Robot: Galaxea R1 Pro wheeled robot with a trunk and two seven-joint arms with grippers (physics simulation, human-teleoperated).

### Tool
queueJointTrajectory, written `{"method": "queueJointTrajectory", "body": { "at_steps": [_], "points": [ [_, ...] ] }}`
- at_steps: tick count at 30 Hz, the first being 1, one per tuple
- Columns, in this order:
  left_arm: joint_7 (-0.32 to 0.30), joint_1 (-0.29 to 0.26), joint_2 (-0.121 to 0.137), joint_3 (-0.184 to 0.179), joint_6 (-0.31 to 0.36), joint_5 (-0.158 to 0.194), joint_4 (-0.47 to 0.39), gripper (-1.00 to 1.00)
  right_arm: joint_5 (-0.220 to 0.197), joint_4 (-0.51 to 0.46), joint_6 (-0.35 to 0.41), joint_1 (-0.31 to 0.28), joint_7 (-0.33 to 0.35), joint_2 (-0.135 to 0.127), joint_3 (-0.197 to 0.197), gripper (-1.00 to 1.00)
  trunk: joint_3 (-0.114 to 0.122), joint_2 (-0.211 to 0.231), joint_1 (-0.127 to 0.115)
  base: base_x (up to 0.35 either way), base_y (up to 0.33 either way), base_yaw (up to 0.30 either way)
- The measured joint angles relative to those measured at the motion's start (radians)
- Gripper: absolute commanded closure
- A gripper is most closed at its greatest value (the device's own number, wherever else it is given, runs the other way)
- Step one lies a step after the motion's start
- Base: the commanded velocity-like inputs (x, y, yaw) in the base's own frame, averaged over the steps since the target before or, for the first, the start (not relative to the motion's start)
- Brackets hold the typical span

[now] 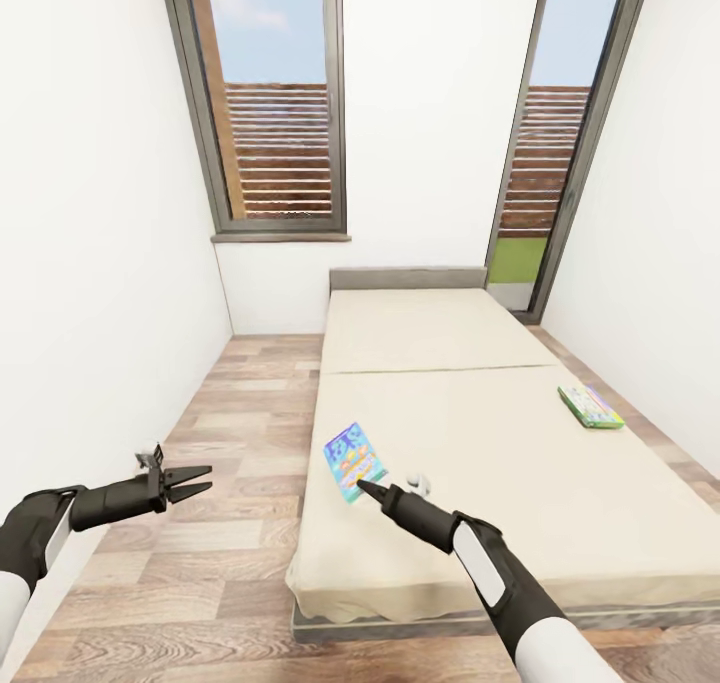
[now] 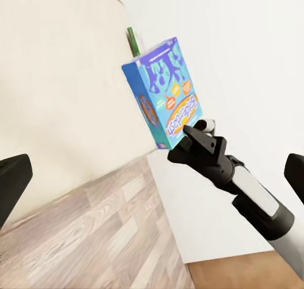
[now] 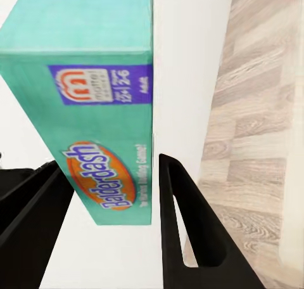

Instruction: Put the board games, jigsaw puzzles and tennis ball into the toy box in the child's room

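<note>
You have two board games: a blue one (image 1: 354, 461) held above the bed near its foot, a green-edged one (image 1: 590, 406) at its far side. Behind the bed stand two windows (image 1: 275, 103). One bed. Two grippers.

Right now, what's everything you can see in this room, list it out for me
Blue board game: one, blue with purple and white art, held tilted above the bed's near left corner.
Green board game: one, green-edged, lying flat near the bed's right edge.
Bed: one, beige mattress, grey frame and headboard, against the far wall.
Windows: two, tall, dark-framed, in the far wall.
Floor: wood planks, left of the bed.
Walls: white, both sides.
Right gripper: one, black, fingers either side of the blue game's lower edge.
Left gripper: one, black, open, over the floor.
</note>
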Motion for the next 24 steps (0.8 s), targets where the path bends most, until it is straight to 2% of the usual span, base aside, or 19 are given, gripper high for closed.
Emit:
{"method": "queueJointTrajectory", "body": {
  "at_steps": [2, 6, 7, 10, 17, 24],
  "points": [
    [0.0, 0.0, 0.0, 0.0, 0.006, 0.0, -0.013, -1.0, -0.001, -0.014, 0.001, 0.002, 0.009, -0.002, 0.01, 1.0, 0.006, 0.014, -0.008, 0.0, 0.0, 0.0],
    [0.0, -0.002, -0.001, -0.005, 0.08, 0.0, -0.087, -1.0, 0.001, -0.027, 0.039, 0.002, 0.049, -0.006, 0.016, 1.0, 0.019, 0.042, -0.023, 0.0, 0.0, 0.0],
    [0.0, -0.001, 0.0, -0.015, 0.113, 0.0, -0.135, -1.0, 0.002, -0.029, 0.061, 0.002, 0.065, -0.007, 0.015, 1.0, 0.022, 0.049, -0.027, 0.0, 0.0, 0.0],
    [0.0, 0.004, 0.001, -0.032, 0.141, -0.002, -0.193, -1.0, 0.005, -0.031, 0.076, -0.001, 0.076, -0.008, 0.014, 1.0, 0.031, 0.07, -0.038, 0.0, 0.0, 0.0],
    [0.0, 0.006, -0.001, -0.045, 0.156, 0.0, -0.219, -1.0, 0.007, -0.032, 0.082, -0.004, 0.081, -0.012, 0.011, 1.0, 0.053, 0.119, -0.065, 0.0, 0.0, 0.0],
    [0.0, 0.006, -0.001, -0.047, 0.157, 0.001, -0.222, -1.0, 0.006, -0.035, 0.082, 0.003, 0.088, -0.043, 0.008, 1.0, 0.075, 0.168, -0.092, 0.0, 0.0, 0.0]
  ]
}}
